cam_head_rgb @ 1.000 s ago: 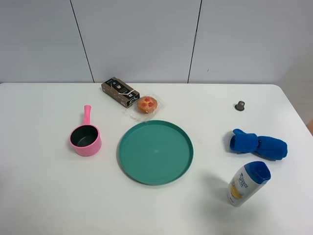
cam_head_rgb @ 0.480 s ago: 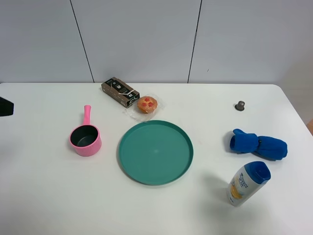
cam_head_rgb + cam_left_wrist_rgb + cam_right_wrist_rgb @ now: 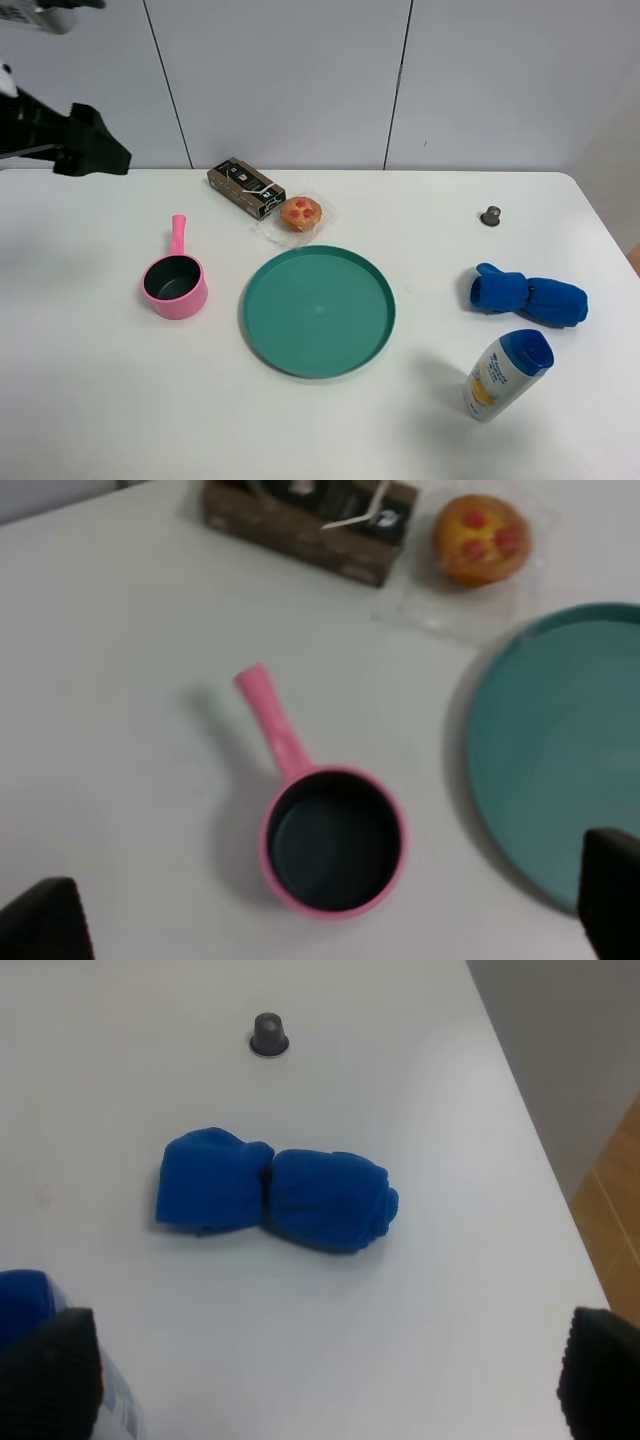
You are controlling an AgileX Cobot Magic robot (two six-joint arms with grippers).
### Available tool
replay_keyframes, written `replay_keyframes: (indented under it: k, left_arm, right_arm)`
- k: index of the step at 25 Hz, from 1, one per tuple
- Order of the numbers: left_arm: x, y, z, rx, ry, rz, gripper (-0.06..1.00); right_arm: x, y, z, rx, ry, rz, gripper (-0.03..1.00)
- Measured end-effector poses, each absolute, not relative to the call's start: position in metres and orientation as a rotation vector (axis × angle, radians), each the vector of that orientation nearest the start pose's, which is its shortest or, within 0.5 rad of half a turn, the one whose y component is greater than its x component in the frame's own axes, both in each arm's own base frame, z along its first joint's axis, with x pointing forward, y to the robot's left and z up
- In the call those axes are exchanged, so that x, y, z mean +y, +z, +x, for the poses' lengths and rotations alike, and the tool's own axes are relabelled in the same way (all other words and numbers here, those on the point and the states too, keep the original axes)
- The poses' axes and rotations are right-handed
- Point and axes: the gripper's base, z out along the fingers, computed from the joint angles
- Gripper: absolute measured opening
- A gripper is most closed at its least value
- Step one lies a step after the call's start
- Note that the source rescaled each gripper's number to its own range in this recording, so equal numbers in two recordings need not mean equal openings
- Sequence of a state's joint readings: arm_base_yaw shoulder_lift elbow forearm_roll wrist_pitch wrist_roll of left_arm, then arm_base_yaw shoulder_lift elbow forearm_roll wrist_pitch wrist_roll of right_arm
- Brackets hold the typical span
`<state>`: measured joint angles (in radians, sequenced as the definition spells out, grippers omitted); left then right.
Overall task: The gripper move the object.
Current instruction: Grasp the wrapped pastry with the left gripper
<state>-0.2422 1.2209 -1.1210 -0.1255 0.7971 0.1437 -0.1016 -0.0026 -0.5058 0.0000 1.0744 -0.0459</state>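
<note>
The muffin (image 3: 301, 213), orange-brown with red spots in clear wrap, lies on the white table just behind the green plate (image 3: 318, 310) and next to a dark box (image 3: 246, 187). It also shows in the left wrist view (image 3: 480, 540). My left gripper (image 3: 105, 155) hangs high over the table's far left corner, well left of the muffin. In the left wrist view the left gripper (image 3: 325, 910) is open and empty above the pink pot (image 3: 330, 840). My right gripper (image 3: 320, 1380) is open and empty, and is out of the exterior view.
A pink pot (image 3: 175, 283) stands left of the plate. A blue rolled cloth (image 3: 528, 295), a shampoo bottle (image 3: 505, 373) and a small grey cap (image 3: 490, 215) are on the right side. The table's right edge (image 3: 520, 1110) is close to the cloth.
The left arm has come into the exterior view from the left edge and moved up and to the right. Nothing on the table has moved.
</note>
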Motion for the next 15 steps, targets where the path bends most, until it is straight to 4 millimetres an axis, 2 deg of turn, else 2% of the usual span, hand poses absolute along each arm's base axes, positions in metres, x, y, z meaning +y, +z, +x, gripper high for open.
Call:
replay_keyframes:
  k: [9,15]
  left_arm:
    - [-0.142,0.346,0.307,2.352,-0.269,0.597,1.00]
    - [-0.185,0.327,0.341,2.355,-0.245,0.714,1.00]
  right_arm:
    - [0.001,0.278,-0.007,2.050,-0.092,0.057,1.00]
    - [0.001,0.278,-0.007,2.050,-0.092,0.057,1.00]
